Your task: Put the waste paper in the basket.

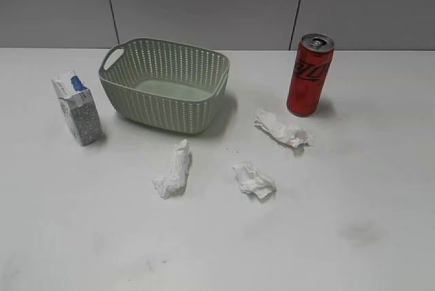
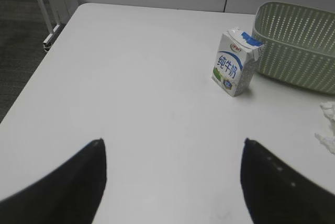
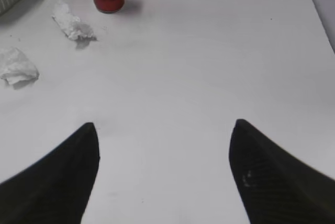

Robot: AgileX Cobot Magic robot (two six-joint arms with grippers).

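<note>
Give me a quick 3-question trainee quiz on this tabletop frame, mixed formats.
1. How many paper wads lie outside the basket?
2. True or false: the red drink can lies on its side.
3. Which wad is nearest the can? A) left wad B) middle wad C) right wad

Key:
1. Three; the basket holds none.
2. False; it stands upright.
3. C.

Both the left gripper and the right gripper have their jaws wide apart over bare table, holding nothing.
</note>
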